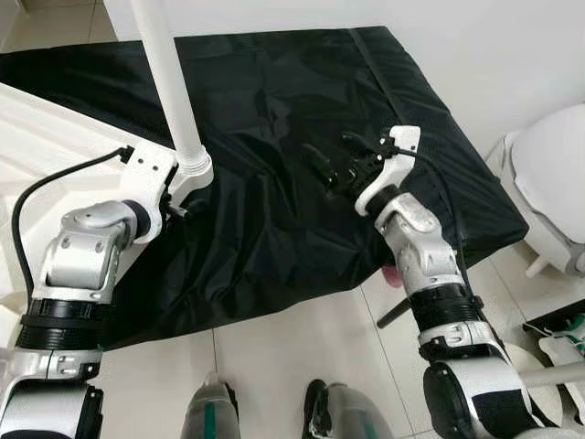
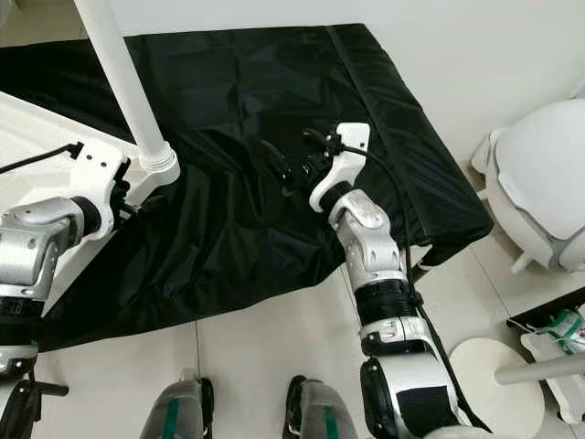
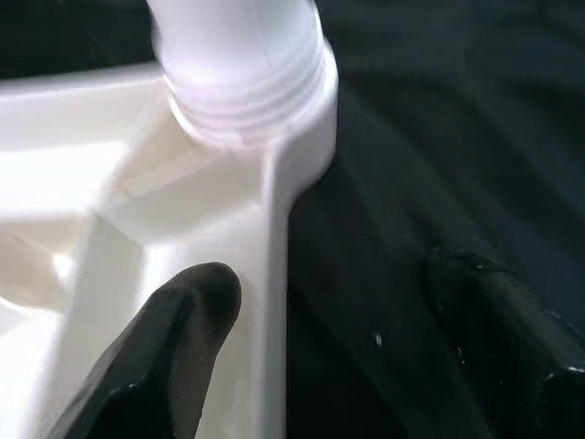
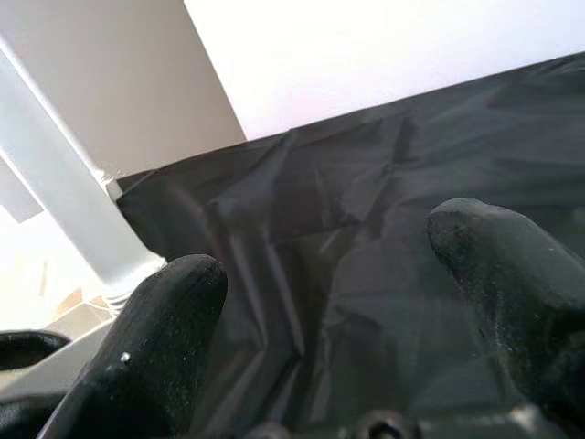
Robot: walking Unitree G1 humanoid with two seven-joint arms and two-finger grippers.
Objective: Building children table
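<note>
The white table top (image 1: pixel 55 137) lies upside down on the black cloth (image 1: pixel 274 82) at the left. A white leg (image 1: pixel 169 82) stands upright in the threaded corner socket (image 3: pixel 242 87). My left gripper (image 3: pixel 338 293) is open at that corner. One of its fingers (image 3: pixel 187 329) is inside the table's rim and the other is outside, over the cloth. My right gripper (image 1: pixel 331 155) hovers open over the middle of the cloth with nothing between its fingers (image 4: pixel 169 320), to the right of the leg.
A white rounded seat-like object (image 1: pixel 558 183) stands on the tiled floor at the right. A white round disc (image 2: pixel 484 361) lies on the floor at the lower right, with a white rod standing upright on it. The cloth's front edge hangs down just ahead of my feet (image 1: pixel 210 412).
</note>
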